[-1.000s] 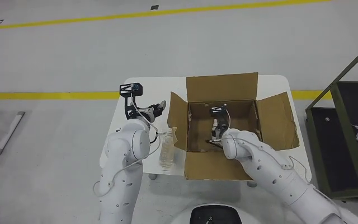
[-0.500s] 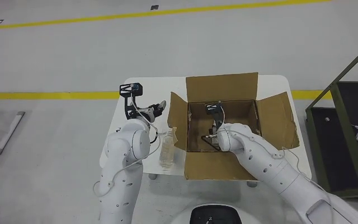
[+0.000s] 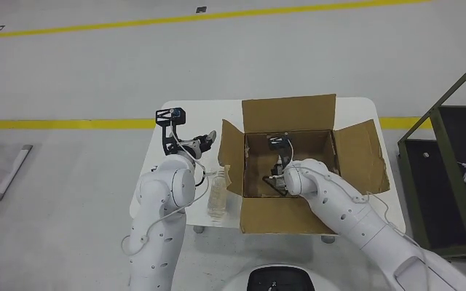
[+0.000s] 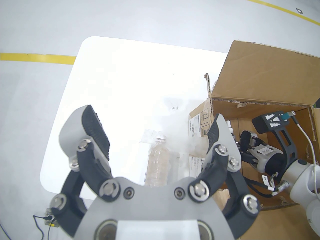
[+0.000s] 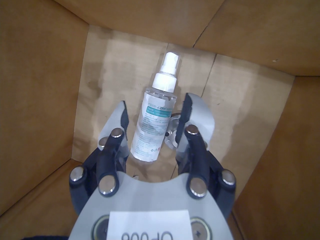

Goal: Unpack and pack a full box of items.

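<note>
- 2 arms show in your top view. The left gripper [image 3: 209,138] hangs over the white table [image 3: 193,109], just beside the open cardboard box [image 3: 287,114]. The right gripper [image 3: 275,177] is down inside that box, near the wall on the left arm's side. You cannot judge its jaws from up here.
- 1 clear plastic bottle [image 3: 217,193] lies on the table just beside the box's outer wall.
- Your left wrist view has the left gripper [image 4: 155,122] with jaws spread wide and nothing between them. The plastic bottle [image 4: 157,162] lies on the table below, apart from the pads.
- Your right wrist view has the right gripper [image 5: 155,106] with jaws part open, 1 on either side of a white-capped spray bottle [image 5: 153,118]. That bottle lies flat on the box floor [image 5: 237,93], nozzle pointing away from the wrist. Neither pad clamps it.
</note>
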